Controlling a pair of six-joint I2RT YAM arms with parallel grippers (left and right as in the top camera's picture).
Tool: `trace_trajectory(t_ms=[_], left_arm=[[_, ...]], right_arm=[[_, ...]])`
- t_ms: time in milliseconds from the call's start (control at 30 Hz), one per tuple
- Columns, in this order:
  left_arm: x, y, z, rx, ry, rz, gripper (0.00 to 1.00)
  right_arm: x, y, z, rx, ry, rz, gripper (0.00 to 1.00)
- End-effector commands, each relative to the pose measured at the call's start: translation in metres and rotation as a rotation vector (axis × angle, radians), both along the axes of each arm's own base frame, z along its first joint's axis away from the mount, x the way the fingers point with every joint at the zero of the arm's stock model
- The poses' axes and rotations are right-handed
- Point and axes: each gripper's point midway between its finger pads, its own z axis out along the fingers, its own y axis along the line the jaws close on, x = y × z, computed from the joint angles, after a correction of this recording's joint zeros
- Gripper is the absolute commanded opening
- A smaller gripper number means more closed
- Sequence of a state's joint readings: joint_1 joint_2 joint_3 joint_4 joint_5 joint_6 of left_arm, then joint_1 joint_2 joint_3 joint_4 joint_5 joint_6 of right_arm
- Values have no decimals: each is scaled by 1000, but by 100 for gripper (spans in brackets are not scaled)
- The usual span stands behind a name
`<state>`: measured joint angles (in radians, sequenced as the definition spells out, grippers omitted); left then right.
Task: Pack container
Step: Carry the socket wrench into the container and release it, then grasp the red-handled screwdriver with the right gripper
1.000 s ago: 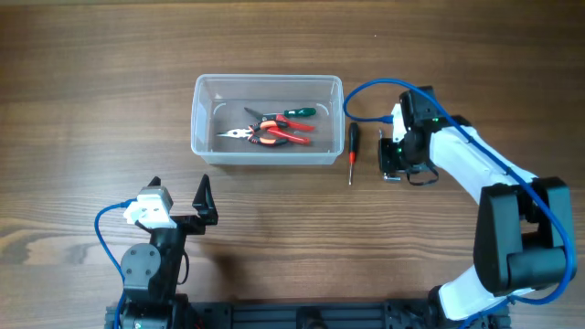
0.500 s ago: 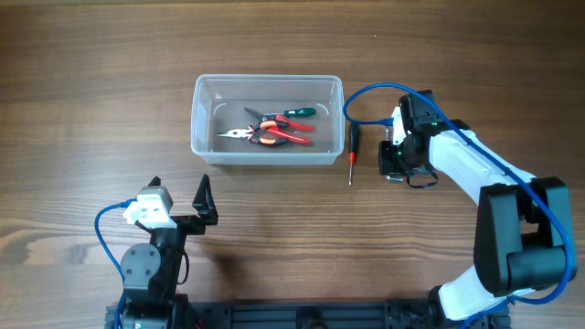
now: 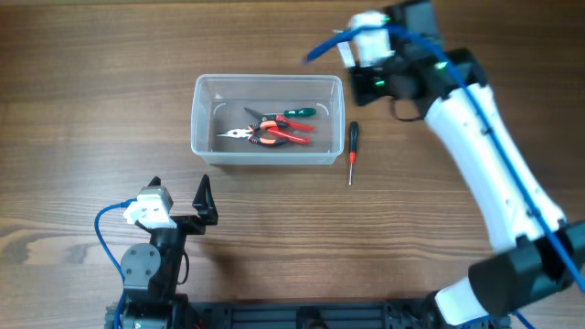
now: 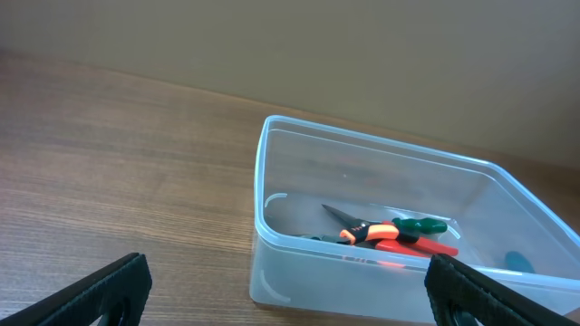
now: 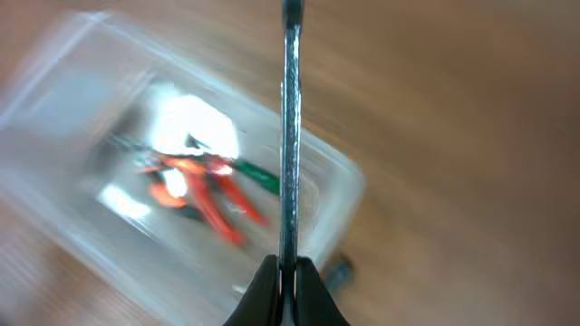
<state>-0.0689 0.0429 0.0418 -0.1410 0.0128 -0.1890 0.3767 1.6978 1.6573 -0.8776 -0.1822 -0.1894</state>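
Observation:
The clear container [image 3: 203, 137] stands at the table's middle back and holds red-handled pliers [image 3: 274, 135] and a green-handled screwdriver [image 3: 294, 114]. It also shows in the left wrist view [image 4: 299, 272] and, blurred, in the right wrist view [image 5: 82, 226]. My right gripper [image 5: 285, 272] is shut on a thin dark metal tool [image 5: 290, 136] and holds it high, above the container's right end; in the overhead view the right gripper [image 3: 377, 84] is raised and blurred. My left gripper [image 4: 285, 294] is open and empty, short of the container's near wall [image 3: 190, 208].
A black-handled screwdriver with a red collar [image 3: 353, 146] lies on the wooden table just right of the container. The blue cable [image 3: 320, 47] loops off the right wrist.
My right gripper has lifted from the table right of the screwdriver and swung up and back-left with the thin tool in it. The left arm has not moved.

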Motion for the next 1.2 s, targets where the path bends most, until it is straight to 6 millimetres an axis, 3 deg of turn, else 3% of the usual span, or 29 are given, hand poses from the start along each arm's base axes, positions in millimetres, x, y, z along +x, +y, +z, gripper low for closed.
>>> trace_trajectory(t_ms=[0, 67, 133, 333, 400, 500, 533, 600, 633, 800, 900, 967, 1033, 1100, 1167], left_arm=[[0, 2, -2, -8, 4, 10, 100], [0, 2, -2, -8, 3, 10, 100], [0, 2, -2, -8, 3, 10, 100], [0, 2, -2, -8, 3, 10, 100], [0, 2, -2, -8, 3, 10, 100], [0, 2, -2, -8, 3, 10, 100], [0, 2, -2, -8, 3, 10, 100], [0, 2, -2, -8, 3, 10, 100], [0, 2, -2, -8, 4, 10, 100], [0, 2, -2, -8, 3, 10, 100], [0, 2, -2, -8, 3, 10, 100], [0, 2, -2, -8, 3, 10, 100], [0, 2, -2, -8, 4, 10, 100], [0, 2, -2, -8, 3, 10, 100], [0, 2, -2, -8, 3, 10, 100]], right_arm=[[-42, 77, -15, -159, -145, 560, 4], [-59, 101, -44, -258, -183, 800, 4], [-66, 113, -77, -322, -173, 944, 4], [-61, 113, -174, -377, 53, 915, 4], [-67, 111, -190, -387, 107, 922, 4], [-72, 116, -190, -375, 132, 875, 4], [-71, 118, -187, -372, 131, 850, 11], [-62, 121, -174, -365, 129, 715, 80], [-56, 120, -166, -367, 123, 650, 100], [-20, 93, -96, -368, 25, 272, 100], [-5, 67, -27, -263, -86, 114, 100], [3, 39, 18, -161, -145, -25, 100], [7, 12, 47, -78, -166, -131, 100], [11, -22, 62, 12, -143, -252, 100], [15, -54, 58, 79, -66, -405, 100]])
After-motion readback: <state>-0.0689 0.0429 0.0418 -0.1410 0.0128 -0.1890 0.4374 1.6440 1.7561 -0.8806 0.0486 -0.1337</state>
